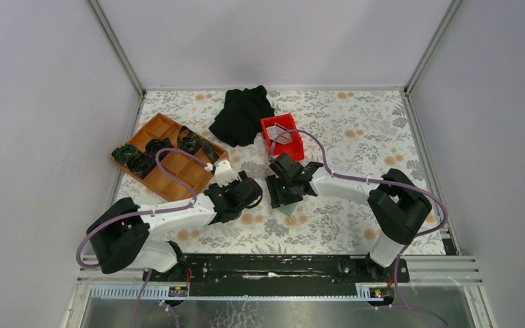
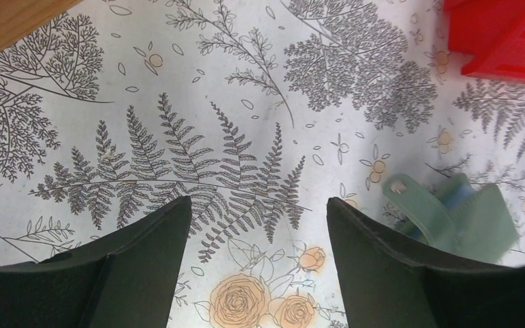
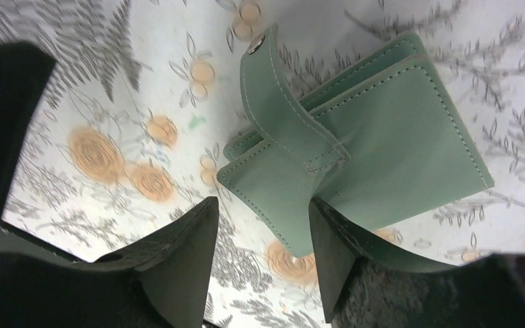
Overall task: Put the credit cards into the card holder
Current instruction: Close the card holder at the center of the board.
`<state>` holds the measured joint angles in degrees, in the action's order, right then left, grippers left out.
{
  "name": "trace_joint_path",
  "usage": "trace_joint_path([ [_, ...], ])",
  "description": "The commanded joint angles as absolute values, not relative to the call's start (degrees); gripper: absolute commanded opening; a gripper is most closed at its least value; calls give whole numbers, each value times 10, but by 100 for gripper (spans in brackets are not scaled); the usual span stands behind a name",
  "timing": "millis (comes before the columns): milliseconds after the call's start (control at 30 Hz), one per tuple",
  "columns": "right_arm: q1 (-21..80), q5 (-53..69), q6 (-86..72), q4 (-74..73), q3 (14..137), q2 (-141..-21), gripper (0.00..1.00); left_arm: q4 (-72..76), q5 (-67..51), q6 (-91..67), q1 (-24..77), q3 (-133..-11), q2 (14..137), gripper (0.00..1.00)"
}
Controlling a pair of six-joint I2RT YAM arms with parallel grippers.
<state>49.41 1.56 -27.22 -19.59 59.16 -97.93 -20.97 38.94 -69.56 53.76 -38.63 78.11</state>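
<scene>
The card holder [image 3: 383,150], a grey-green folded wallet with its snap strap [image 3: 273,96] lifted, lies on the floral tablecloth. In the top view only its corner [image 1: 288,208] shows under my right gripper [image 1: 284,193]. My right gripper [image 3: 260,215] is open just above it, with the wallet's near corner between the jaws. My left gripper [image 2: 256,205] is open and empty over bare cloth, with the wallet [image 2: 461,215] to its right. It sits left of the right gripper in the top view [image 1: 245,191]. A light grey credit card [image 1: 283,135] lies in the red bin [image 1: 294,147].
An orange compartment tray [image 1: 178,179] with dark items stands at the left. A black cloth [image 1: 243,113] lies to the left of the red bin. The bin's corner [image 2: 506,37] and the tray's edge [image 2: 7,20] show in the left wrist view.
</scene>
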Motion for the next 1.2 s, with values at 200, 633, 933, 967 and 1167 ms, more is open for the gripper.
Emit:
trace_joint_path([
  [200, 512, 15, -279, -311, 532, -888, 60, -88, 292, -652, 531, -366, 820, 79],
  [633, 512, 21, -299, -320, 570, -841, 63, 76, 136, -597, 531, -328, 841, 77],
  [933, 512, -27, -334, -346, 578, -817, 65, 96, 98, -585, 532, -326, 860, 77],
  [967, 512, -38, -343, -351, 576, -809, 65, 97, 98, -584, 532, -324, 858, 77],
  [1167, 512, -90, -418, -339, 527, -741, 67, 96, 91, -576, 532, -317, 844, 77],
])
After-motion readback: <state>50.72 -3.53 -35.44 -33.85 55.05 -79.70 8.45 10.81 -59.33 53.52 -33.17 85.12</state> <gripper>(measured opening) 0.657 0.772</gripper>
